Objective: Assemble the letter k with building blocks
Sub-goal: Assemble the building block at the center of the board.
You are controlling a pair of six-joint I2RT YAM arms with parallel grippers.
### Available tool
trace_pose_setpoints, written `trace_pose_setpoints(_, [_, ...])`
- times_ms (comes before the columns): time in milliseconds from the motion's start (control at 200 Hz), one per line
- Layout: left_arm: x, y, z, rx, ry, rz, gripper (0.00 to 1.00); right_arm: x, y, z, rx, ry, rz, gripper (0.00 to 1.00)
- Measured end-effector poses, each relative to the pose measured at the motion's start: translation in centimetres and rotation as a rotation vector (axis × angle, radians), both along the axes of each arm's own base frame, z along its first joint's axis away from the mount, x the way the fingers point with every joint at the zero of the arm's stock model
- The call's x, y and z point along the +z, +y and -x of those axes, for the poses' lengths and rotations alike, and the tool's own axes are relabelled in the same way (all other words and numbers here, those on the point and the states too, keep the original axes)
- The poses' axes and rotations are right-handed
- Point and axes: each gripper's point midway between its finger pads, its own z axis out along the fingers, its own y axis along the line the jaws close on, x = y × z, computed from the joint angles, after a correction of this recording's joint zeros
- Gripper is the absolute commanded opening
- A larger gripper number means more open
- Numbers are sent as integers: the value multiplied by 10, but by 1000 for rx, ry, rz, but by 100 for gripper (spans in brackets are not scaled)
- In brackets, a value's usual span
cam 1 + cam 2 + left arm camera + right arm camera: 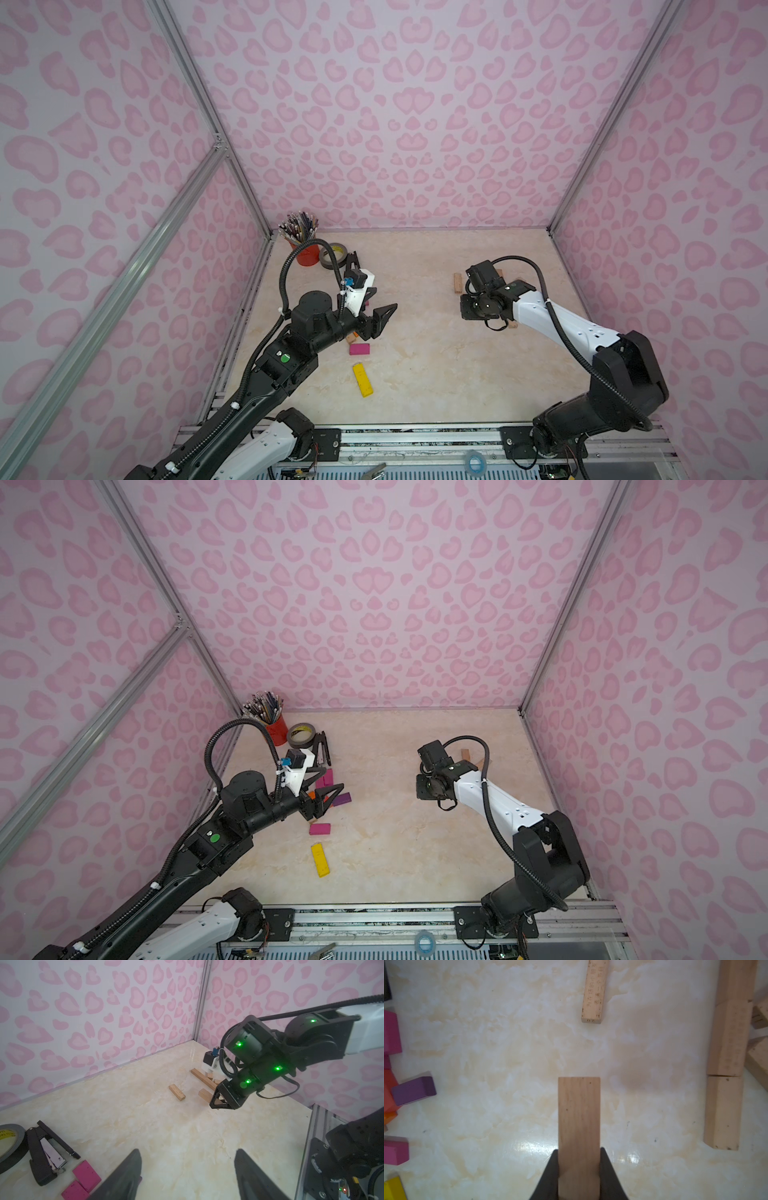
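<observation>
Three sides are closed off by a back wall (415, 104), a left wall (62, 187) and a right wall (685, 208). All are covered in pale lilac sheet printed with pink leopard-like spots. The wall joints are framed by aluminium corner posts (244, 187). The left wall is crossed by a slanted aluminium brace (112, 299). The floor is formed by a glossy cream tabletop (436, 365) with a faint marble pattern. Soft, even light is noted. A white glare patch (533, 1147) is caught on the surface in the right wrist view. The near edge is bordered by a slotted aluminium rail (415, 436).
</observation>
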Motion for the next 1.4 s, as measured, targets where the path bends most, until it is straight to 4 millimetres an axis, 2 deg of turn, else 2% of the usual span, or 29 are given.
trace_pose_setpoints(105, [-5, -2, 5, -35, -25, -25, 89, -19, 0, -7, -9, 24, 34, 18])
trace_pose_setpoints(300, [-5, -4, 9, -65, -61, -49, 98, -48, 4, -22, -23, 50, 64, 21])
trace_pose_setpoints(546, [-6, -4, 8, -67, -69, -56, 99, -68, 7, -34, -86, 65, 64, 26])
trace_pose_setpoints(676, [-7, -4, 7, -59, -68, -61, 99, -77, 8, -37, -100, 77, 66, 35])
trace_pose_setpoints(821, [-7, -3, 5, -51, -74, -68, 99, -74, 11, -41, -110, 70, 55, 44])
trace_pose_setpoints(1036, [-9, -2, 4, -44, -71, -73, 99, -59, 14, -55, -125, 29, 39, 45])
trace_pose_setpoints(1171, [-9, -2, 4, -42, -70, -74, 99, -53, 11, -64, -143, 5, 49, 44])
trace_pose_setpoints(1401, [-9, 1, 2, -26, -74, -77, 99, -60, 6, -69, -161, 21, 68, 36])
